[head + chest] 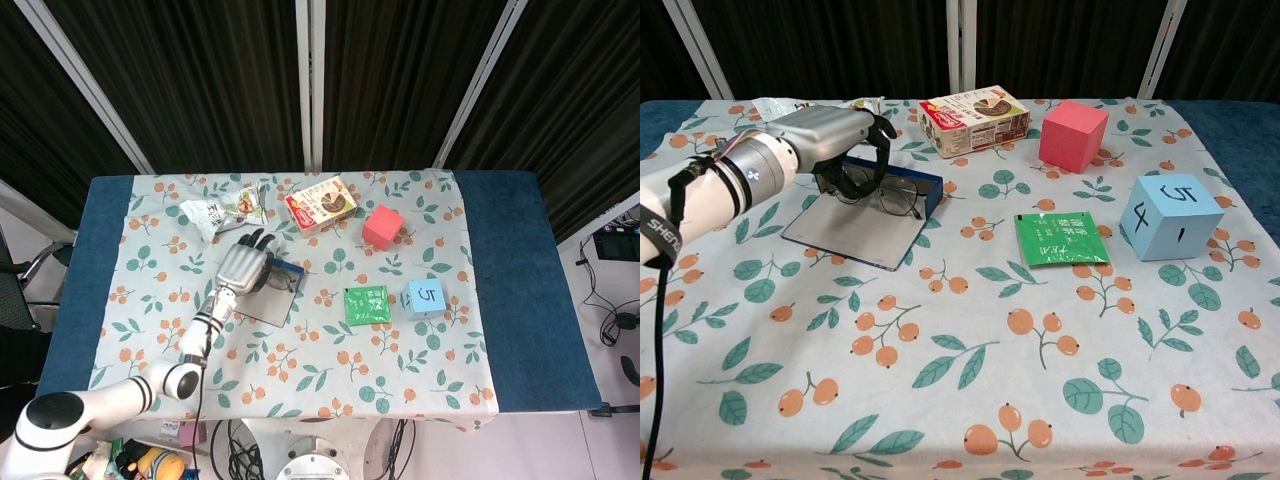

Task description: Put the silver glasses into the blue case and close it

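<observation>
Now your left hand [830, 140] is over the glasses [885, 197] lying in the case [855, 225], their long axis along its blue tray.

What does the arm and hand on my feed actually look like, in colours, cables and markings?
Only the left arm shows. The left hand has a silver-grey metallic back and black fingers. Its forearm is white with black bands, a silver wrist section, small red marks near the wrist and white lettering on a dark band. A thin black cable hangs below it.
</observation>
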Available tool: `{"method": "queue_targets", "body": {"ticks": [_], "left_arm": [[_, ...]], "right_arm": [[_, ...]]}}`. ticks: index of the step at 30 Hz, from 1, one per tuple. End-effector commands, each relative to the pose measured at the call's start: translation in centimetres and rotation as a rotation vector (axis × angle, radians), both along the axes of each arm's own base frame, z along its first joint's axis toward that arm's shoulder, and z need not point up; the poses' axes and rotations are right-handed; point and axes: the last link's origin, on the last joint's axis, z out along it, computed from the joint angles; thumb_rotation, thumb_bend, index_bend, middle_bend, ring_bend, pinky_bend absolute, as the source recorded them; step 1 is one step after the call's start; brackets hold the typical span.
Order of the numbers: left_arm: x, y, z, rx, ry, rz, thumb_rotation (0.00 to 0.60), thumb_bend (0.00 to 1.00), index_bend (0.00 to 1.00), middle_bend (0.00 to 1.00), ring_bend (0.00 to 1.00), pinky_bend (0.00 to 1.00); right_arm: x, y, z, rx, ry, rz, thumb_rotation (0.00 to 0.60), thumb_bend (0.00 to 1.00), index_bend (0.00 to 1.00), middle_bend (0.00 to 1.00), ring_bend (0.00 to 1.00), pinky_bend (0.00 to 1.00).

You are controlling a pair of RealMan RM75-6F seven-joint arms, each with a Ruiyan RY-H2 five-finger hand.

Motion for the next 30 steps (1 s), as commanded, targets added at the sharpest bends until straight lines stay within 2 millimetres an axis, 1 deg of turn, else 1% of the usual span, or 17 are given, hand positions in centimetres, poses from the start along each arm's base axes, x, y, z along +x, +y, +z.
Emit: {"method": "queue_targets", "body": {"ticks": [1,6,8,10,12,15,18,23,25,28,30], "left_arm": [[0.1,0.2,-0.1,-0.003,0.004,0.001,0.6,0.48,0.65,0.12,0.05,0.18],[0.2,0.4,-0.3,-0.001,0.011,0.001,0.6,0.48,0.64,0.12,0.05,0.18],[0.3,0.5,-0.3,0.001,0.014,-0.002,0.6,0.48,0.61,0.12,0.05,0.18],[0.2,0.5,-0.3,0.002,0.018,-0.006,0.6,0.47,0.51,0.11,0.05,0.18],[0.2,0.4,-0.3,-0.001,0.018,-0.01,0.6,0.46,0.37,0.09,0.05,0.18],[0.1,0.3,-0.1,0.002,0.019,-0.024,0.6,0.44,0.21,0.08,0.05,0.18],[0.0,0.2,0.2,0.007,0.013,-0.029,0.6,0.44,0.13,0.07,0.05,0.18],[-0.1,-0.1,0.8,0.019,-0.002,-0.036,0.6,0.42,0.12,0.07,0.05,0.18],[-0.1,-0.5,1.4,0.029,-0.023,-0.044,0.6,0.41,0.12,0.07,0.05,0.18],[-0.4,-1.8,2.4,0.034,-0.049,-0.061,0.6,0.37,0.12,0.07,0.05,0.18],[-1.0,-3.2,3.1,0.025,-0.051,-0.069,0.6,0.33,0.12,0.07,0.05,0.18]], "right_arm": [[0.0,0.0,0.0,0.0,0.0,-0.001,0.6,0.18,0.0,0.0,0.0,0.0],[-0.1,0.0,0.1,-0.004,0.0,-0.005,0.6,0.18,0.0,0.0,0.0,0.0],[-0.1,0.0,0.2,-0.005,-0.001,-0.006,0.6,0.18,0.0,0.0,0.0,0.0],[-0.2,0.1,0.2,-0.005,0.0,-0.008,0.6,0.18,0.0,0.0,0.0,0.0],[-0.2,0.1,0.1,-0.004,-0.001,-0.01,0.6,0.18,0.0,0.0,0.0,0.0],[-0.2,0.1,0.1,-0.004,-0.002,-0.01,0.6,0.18,0.0,0.0,0.0,0.0],[-0.2,0.1,0.1,-0.003,-0.002,-0.009,0.6,0.18,0.0,0.0,0.0,0.0],[-0.1,0.1,0.0,-0.001,-0.002,-0.008,0.6,0.18,0.0,0.0,0.0,0.0],[-0.1,0.1,-0.1,0.0,-0.002,-0.008,0.6,0.18,0.0,0.0,0.0,0.0],[-0.2,0.1,-0.2,0.005,-0.002,-0.01,0.6,0.18,0.0,0.0,0.0,0.0],[-0.2,0.0,-0.3,0.009,0.0,-0.01,0.6,0.19,0.0,0.0,0.0,0.0]]}}
